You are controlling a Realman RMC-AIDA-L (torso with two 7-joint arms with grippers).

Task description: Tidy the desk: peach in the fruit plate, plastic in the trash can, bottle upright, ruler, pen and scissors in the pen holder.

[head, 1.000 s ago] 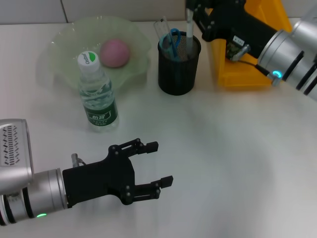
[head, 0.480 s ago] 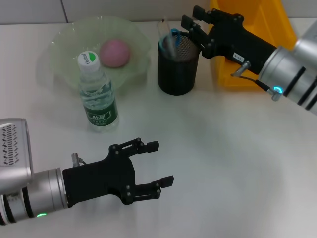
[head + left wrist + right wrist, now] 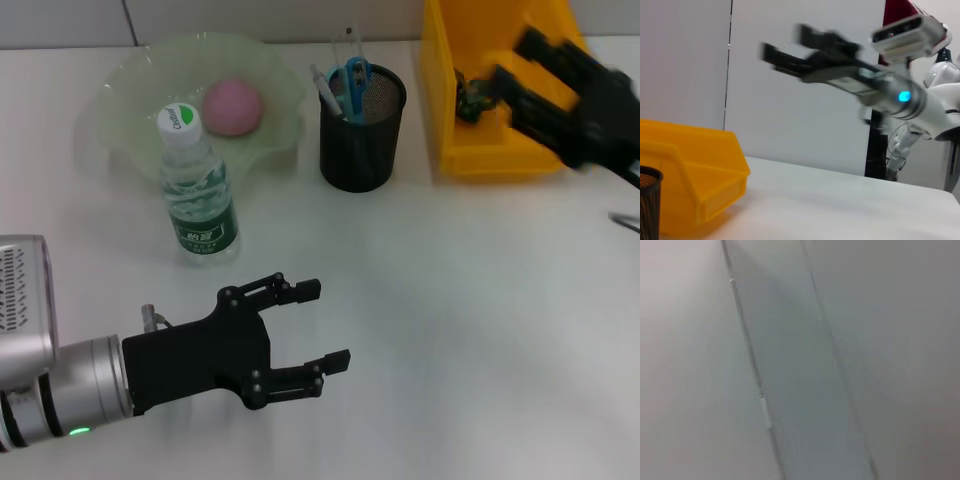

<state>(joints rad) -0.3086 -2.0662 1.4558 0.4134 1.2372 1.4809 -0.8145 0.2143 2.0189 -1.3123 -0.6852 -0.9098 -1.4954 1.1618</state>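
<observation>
A pink peach [image 3: 232, 106] lies in the pale green fruit plate [image 3: 120, 90]. A water bottle [image 3: 195, 190] stands upright in front of the plate. The black mesh pen holder [image 3: 362, 135] holds blue-handled scissors [image 3: 353, 74], a white pen [image 3: 324, 86] and a clear ruler [image 3: 346, 42]. A crumpled piece of plastic [image 3: 467, 96] lies in the yellow bin [image 3: 445, 120]. My right gripper [image 3: 512, 70] is open and empty above the bin, clear of the holder. It also shows in the left wrist view [image 3: 785, 47]. My left gripper [image 3: 328, 324] is open and empty at the front left.
The yellow bin [image 3: 695, 170] and the pen holder's rim [image 3: 647, 200] also show in the left wrist view, on the white table [image 3: 450, 300]. The right wrist view shows only a blank wall.
My right gripper opened above the pen holder, left the white pen in it, and pulled back to the right over the yellow bin. The left arm has not moved.
</observation>
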